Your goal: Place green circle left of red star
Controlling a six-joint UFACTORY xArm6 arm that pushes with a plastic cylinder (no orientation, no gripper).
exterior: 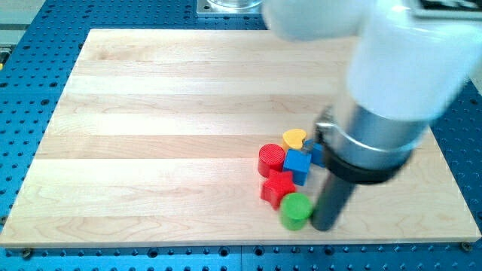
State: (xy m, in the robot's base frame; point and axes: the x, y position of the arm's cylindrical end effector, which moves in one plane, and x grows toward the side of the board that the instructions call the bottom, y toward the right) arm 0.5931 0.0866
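My tip (325,225) is sitting on the counter (151,150) at the green circle's (296,211) right side, touching it or just short of touching; the blur of the arm makes the last sliver hard to judge. There is no end effector with jaws here, only the straight dark rod, so it is neither opening nor closing on anything, and it is gripping nothing.

The green circle is lying near the view's bottom edge of the counter, just below and slightly right of the red star (278,187), the two touching or nearly so. It is showing as a short green cylinder with a round top face and a darker side wall, lying flat and upright.

Standing on the circle's right makes sense as a pushing position: from there a leftward slide would be carrying the circle along the star's lower side toward the view's left. By my reading the job is not yet done, since the circle is still sitting below-right of the star, not left of it.

The other blocks are crowding above the star: a red cylinder (271,159), a blue cube (297,164), a yellow heart (294,138), and a second blue block (315,153) partly hidden behind the rod. A push aimed too high would be risking the star shifting with the circle.
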